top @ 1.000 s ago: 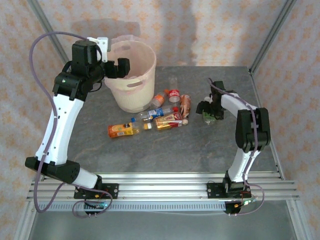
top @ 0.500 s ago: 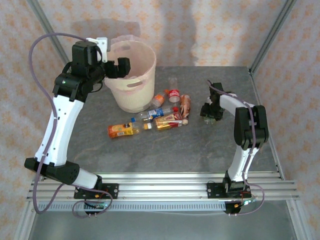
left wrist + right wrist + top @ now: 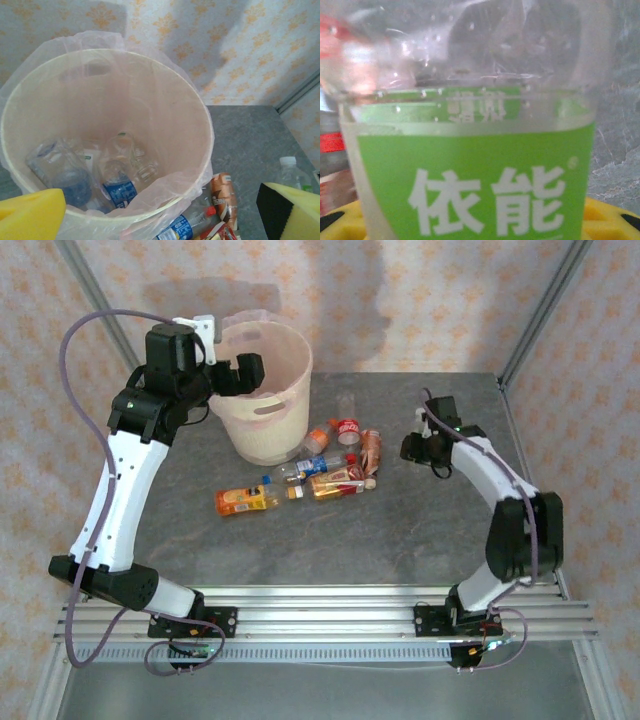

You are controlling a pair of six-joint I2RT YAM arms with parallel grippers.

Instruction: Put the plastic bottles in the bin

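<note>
Bottles [image 3: 340, 480] are lying in a loose bunch on the table [image 3: 300, 550], just right of the bin [image 3: 268, 418] and a bit nearer the arms. An orange-label one [image 3: 245, 501] is sitting at the left end of the bunch. A cola one [image 3: 347, 427] is lying at the far end, near the bin's side. A clear white-capped, green-label bottle [image 3: 290, 172] is up in the right claw, apart from the rest.

The left claw [image 3: 240, 375] is hanging over the bin's rim with its jaws spread wide. On the left wrist cam its yellow pads [image 3: 30, 215] are sitting far apart in the bottom corners, and the cam is looking at a slant into the bin. A few bottles are lying at the bottom in there, one with a blue label [image 3: 120, 190], the others mostly clear.

The right claw [image 3: 420, 447] is hanging over the right side of the table, well apart from the bunch, and it's gripping a green-label bottle [image 3: 470, 190]. On the right wrist cam that bottle is sitting right up against the lens, showing white characters on the green label and clear plastic above it. The claw's own yellow pads [image 3: 607, 215] are peeking out beneath it at the bottom edge.
</note>
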